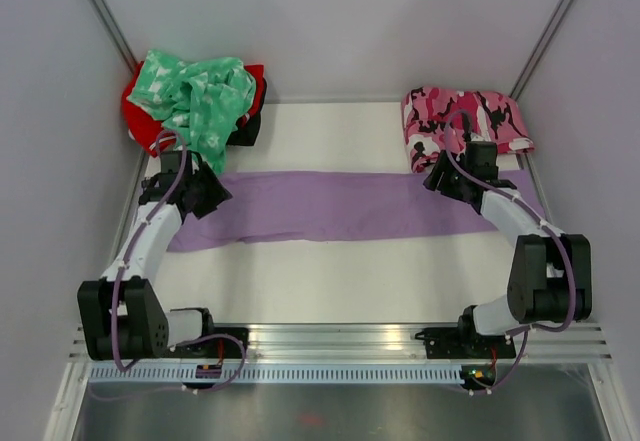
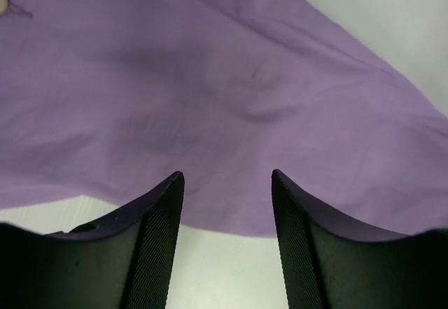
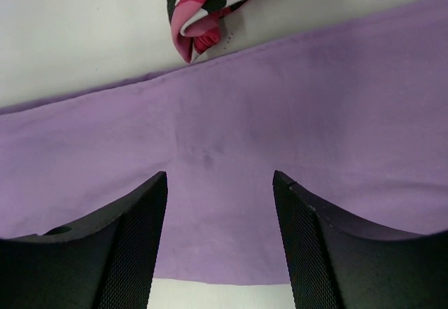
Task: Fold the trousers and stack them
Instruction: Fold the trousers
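The trousers (image 1: 330, 206) are laid flat across the white table (image 1: 330, 286) as a long lilac band of soft, faintly creased cloth. The left end effector (image 2: 227, 183) is positioned over the left end, its ribbed black fingers (image 2: 157, 239) held apart with nothing clamped. The right end effector (image 3: 220, 183) is likewise spread over the right end. A bundled pink-black camouflage garment (image 1: 460, 121) lies just beside the trousers' far edge. A crumpled mint-green patterned garment (image 1: 200, 96) is piled on a red garment (image 1: 135, 121) at the far left corner.

The white table (image 1: 330, 281) bears the lilac trousers (image 1: 340, 206) spread flat — camouflage garment (image 1: 460, 121) far right, green-and-red heap (image 1: 195, 96) far left.
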